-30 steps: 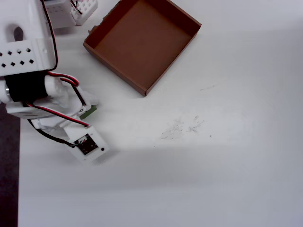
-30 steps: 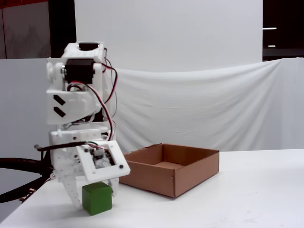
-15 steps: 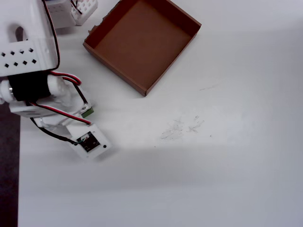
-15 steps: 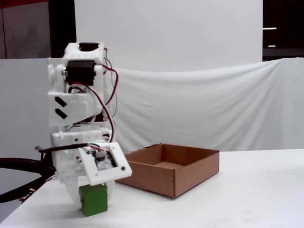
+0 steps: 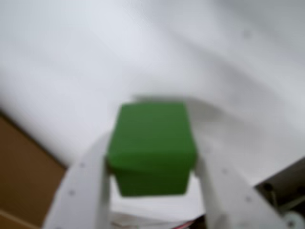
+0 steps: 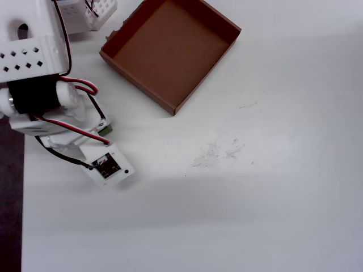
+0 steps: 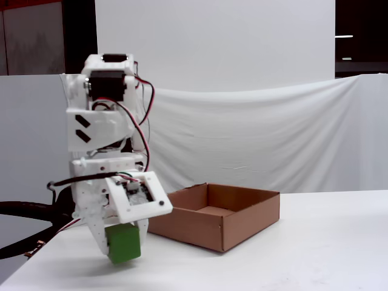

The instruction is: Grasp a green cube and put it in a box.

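The green cube (image 5: pixel 151 148) fills the middle of the wrist view, pinched between my gripper's (image 5: pixel 151 164) two white fingers (image 5: pixel 90 186), which press on its left and right sides. In the fixed view the gripper (image 7: pixel 123 244) is shut on the green cube (image 7: pixel 124 242), which hangs tilted a little above the white table, left of the box (image 7: pixel 242 227). From overhead only a sliver of the green cube (image 6: pixel 105 130) shows beside the arm's wrist, below and left of the brown cardboard box (image 6: pixel 170 51), which has nothing in it.
A white lattice-sided plastic object (image 6: pixel 99 10) stands at the top left, close to the box's torn corner. The table's left edge (image 6: pixel 21 215) runs just behind the arm. Faint scuff marks (image 6: pixel 218 152) lie mid-table. A white cloth backdrop (image 7: pixel 273 139) hangs behind.
The cube stood on the table between the fingers a second ago; now it is lifted slightly and tilted. The wrist has swung a little toward the box.
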{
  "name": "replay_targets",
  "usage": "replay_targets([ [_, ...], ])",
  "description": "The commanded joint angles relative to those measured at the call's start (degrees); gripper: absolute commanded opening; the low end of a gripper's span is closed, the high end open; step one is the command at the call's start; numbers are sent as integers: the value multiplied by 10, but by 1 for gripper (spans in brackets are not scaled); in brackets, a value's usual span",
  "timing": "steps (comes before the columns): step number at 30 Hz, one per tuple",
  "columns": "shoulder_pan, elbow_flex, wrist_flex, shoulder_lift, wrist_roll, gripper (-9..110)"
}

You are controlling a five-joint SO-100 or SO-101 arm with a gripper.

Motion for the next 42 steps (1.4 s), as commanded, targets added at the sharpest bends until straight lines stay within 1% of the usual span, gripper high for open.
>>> replay_targets([
  [1, -13, -35, 23, 47, 11, 13],
  [11, -108, -91, 117, 103, 113, 13],
  [14, -138, -101, 129, 114, 140, 13],
  [28, -255, -112, 146, 128, 228, 13],
  [42, -315, -132, 144, 103, 266, 13],
])
